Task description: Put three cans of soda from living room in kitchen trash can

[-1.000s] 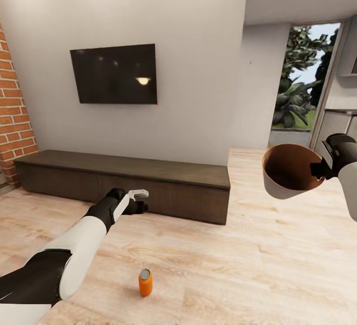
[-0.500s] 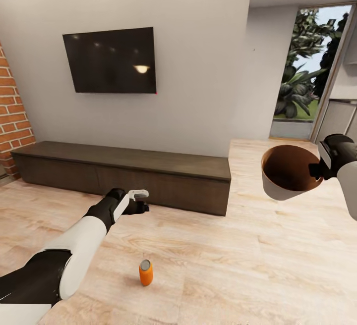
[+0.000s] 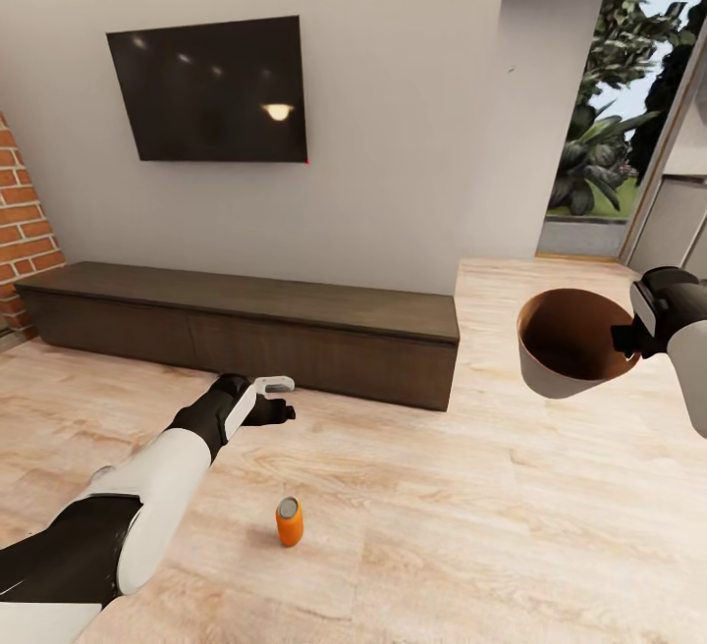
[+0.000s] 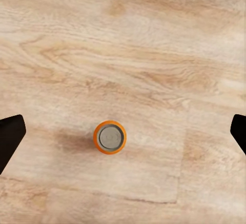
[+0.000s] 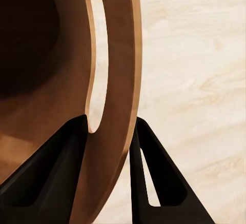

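One orange can of soda (image 3: pixel 288 522) with a silver top stands upright on the wooden floor. In the left wrist view the can of soda (image 4: pixel 109 137) lies well below, between two widely spread fingertips (image 4: pixel 10 138). My left gripper (image 3: pixel 280 399) hangs open above the floor, holding nothing. My right gripper (image 3: pixel 626 340) is shut on the rim of the tash can (image 3: pixel 570 345), held up at the right, its brown inside facing me. In the right wrist view the black fingers (image 5: pixel 51 183) pinch the tash can's wall (image 5: pixel 115 80).
A long low dark-brown bench (image 3: pixel 245 325) runs along the grey wall under a wall-mounted TV (image 3: pixel 206 89). A red brick column (image 3: pixel 22 222) stands at the far left. An opening with greenery (image 3: pixel 614 134) is at the far right. Wooden floor (image 3: pixel 442 507) spreads around the can.
The whole view has shifted: the TV and the doorway sit higher and larger in the picture, so the camera moved. Both arms keep their pose, and the tash can stays in the right gripper.
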Motion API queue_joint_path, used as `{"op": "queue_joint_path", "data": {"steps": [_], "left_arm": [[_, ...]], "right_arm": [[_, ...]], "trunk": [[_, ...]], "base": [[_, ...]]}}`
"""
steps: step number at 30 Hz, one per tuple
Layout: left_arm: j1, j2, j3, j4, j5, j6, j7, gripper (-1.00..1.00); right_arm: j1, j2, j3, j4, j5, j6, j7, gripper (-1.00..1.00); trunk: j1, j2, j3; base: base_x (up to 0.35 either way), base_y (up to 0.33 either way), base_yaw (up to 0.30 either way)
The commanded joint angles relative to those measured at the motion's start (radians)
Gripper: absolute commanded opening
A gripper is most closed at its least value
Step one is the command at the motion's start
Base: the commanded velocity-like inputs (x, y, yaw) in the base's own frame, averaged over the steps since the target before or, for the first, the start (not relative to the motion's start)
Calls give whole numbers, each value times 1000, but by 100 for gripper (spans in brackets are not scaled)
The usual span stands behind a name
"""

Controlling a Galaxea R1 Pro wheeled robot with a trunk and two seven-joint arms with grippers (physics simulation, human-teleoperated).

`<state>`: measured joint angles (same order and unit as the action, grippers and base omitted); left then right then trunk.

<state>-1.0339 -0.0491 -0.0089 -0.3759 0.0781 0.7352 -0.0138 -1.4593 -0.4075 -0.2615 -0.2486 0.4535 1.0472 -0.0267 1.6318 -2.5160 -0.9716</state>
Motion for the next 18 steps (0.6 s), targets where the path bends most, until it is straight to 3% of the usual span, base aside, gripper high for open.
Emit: {"op": "queue_joint_path", "data": {"steps": [1, 11, 18], "left_arm": [[0, 0, 0, 0, 0, 0, 0, 100], [0, 0, 0, 0, 0, 0, 0, 100], [0, 0, 0, 1, -1, 2, -1, 100]], "right_arm": [[-1, 0, -2, -1, -6, 0, 2, -100], [2, -1, -2, -1, -6, 0, 1, -100], [3, -1, -2, -1, -6, 0, 1, -100]], "trunk": [[0, -1, -4], [1, -1, -8], [1, -1, -8]], "base": [[0, 0, 0], [5, 0, 0], [189, 32, 0]]}}
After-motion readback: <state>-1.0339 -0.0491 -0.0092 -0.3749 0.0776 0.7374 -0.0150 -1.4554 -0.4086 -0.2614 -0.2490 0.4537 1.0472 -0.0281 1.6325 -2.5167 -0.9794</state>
